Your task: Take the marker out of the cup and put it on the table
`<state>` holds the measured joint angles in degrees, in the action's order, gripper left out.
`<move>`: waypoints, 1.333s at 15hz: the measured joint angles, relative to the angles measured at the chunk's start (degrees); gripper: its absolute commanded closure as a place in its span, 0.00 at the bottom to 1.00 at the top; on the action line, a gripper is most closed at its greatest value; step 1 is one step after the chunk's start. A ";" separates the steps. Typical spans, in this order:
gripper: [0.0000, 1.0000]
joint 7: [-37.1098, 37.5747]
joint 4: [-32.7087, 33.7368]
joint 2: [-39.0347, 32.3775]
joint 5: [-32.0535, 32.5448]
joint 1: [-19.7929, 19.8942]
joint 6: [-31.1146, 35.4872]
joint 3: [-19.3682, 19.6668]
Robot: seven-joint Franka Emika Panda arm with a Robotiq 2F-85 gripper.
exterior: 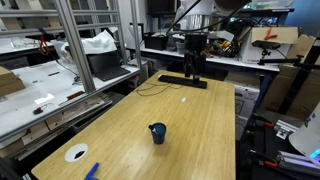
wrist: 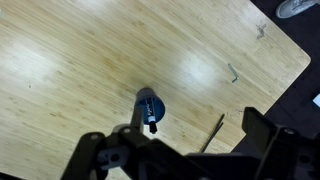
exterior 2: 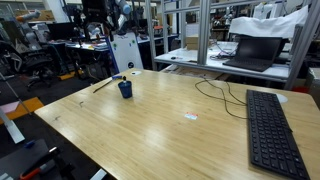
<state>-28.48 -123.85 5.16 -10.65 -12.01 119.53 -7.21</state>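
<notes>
- My claw [exterior: 195,68] hangs high over the table, away from the short edge where the black keyboard [exterior: 183,80] lies.
- In the wrist view its two fingers [wrist: 262,140] are spread wide with nothing between them. The claw is let go and empty.
- The small blue cup [exterior: 158,132] stands upright toward the other short edge, about midway between the two long edges. It is well apart from the claw.
- Looking down from the wrist, I see a dark bit with a pale spot poking out of the cup's mouth. I think that is the marker [wrist: 152,120], inside the cup. It is very small in the picture, so I am not fully sure.
- A thin stick [wrist: 213,133] lies flat close to a table edge, apart from the cup. It looks longer than the cup is tall, so I take it for something else.
- As far as I can tell, no part of the job is done yet.
- What is left is all of it:
  - bring the claw down over the cup
  - close on the marker and lift it out
  - lay it on bare wood and let go
- The cup is light and could tip if I bump its rim, so I would come down straight.
</notes>
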 measured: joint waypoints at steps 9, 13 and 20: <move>0.00 -5.51 1.51 -13.85 -0.55 -0.08 12.55 -2.01; 0.00 -3.27 3.20 -18.71 -0.06 -0.07 19.97 -3.54; 0.00 10.11 6.04 -25.04 7.98 -0.64 25.26 -4.74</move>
<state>-18.37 -117.80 -19.88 -2.66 -12.65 144.79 -11.96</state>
